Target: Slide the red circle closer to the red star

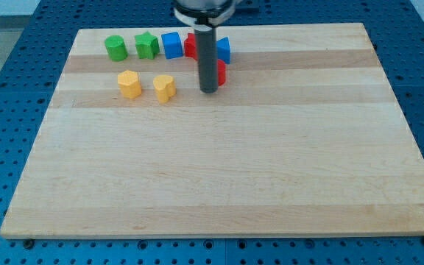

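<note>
My tip rests on the board near the view's top, a little left of centre. A red block shows just right of the rod and touches or nearly touches it; the rod hides most of it and its shape cannot be made out. A second red block peeks out left of the rod, higher up, between two blue blocks; its shape is also hidden. The two red blocks lie about one block width apart.
A row along the view's top holds a green circle, a green star, a blue block and another blue block. Two yellow blocks sit below it. The wooden board lies on a blue perforated table.
</note>
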### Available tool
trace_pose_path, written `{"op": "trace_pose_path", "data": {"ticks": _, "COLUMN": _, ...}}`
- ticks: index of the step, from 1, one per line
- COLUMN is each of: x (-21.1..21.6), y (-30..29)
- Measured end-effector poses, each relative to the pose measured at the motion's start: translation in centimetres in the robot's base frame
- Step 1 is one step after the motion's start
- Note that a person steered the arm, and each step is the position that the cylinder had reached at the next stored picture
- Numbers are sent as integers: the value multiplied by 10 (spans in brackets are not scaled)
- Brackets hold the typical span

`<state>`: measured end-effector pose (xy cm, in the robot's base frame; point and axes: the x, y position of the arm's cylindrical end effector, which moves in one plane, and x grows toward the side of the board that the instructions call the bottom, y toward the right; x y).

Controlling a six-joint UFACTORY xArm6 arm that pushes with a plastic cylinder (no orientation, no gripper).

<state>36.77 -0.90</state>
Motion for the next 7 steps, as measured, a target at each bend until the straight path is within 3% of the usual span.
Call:
{"op": "trace_pose_path", "data": {"ticks": 2, "x": -4, "y": 44}}
{"op": "trace_pose_path", "data": {"ticks": 4, "x": -22, "y": -14}}
{"op": "trace_pose_path", "data": {"ticks": 7, "x": -27, "y": 27}}
